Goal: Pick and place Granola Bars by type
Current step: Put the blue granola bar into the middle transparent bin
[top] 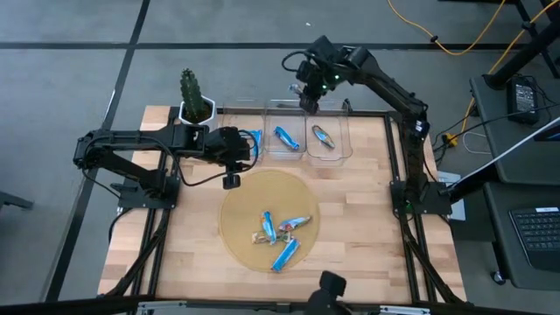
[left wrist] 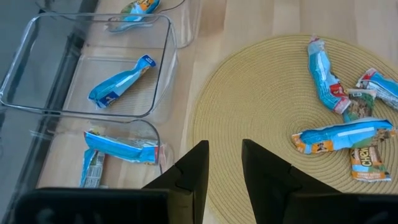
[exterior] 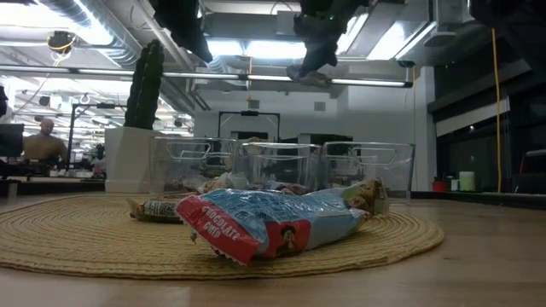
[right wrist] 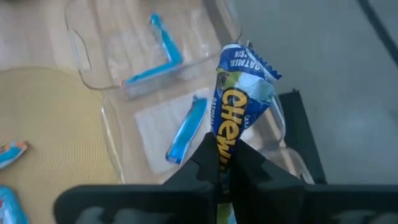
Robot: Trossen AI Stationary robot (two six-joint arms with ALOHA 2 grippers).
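A wooden tabletop [top: 350,227] seen from above, with two dark robot arms. Three clear plastic bins [top: 297,140] stand in a row along the far edge, and a round woven mat [top: 241,206] lies near the middle.

The right hand [top: 308,103] hovers above the far edge of the tabletop, over the bins. Its fingers are closed on a blue-and-gold wrapped bar [right wrist: 239,102], which stands up from between the fingertips, with the bins below it. In the low view this hand [exterior: 309,72] hangs high above the bins with the bar end showing beneath it.

The left hand [top: 232,179] hovers at the far left rim of the mat, just beside the leftmost bin. Its fingers [left wrist: 196,171] are parted with a narrow gap and hold nothing.

A cluster of granola bars [top: 282,234] lies on the near half of the mat, well apart from both hands: blue ones and a brown one, overlapping. Each bin holds at least one bar: a blue bar in the middle bin [top: 285,136], a darker bar in the right bin [top: 324,136], blue bars in the left bin [top: 255,143].

A potted cactus [top: 192,94] stands at the far left corner.
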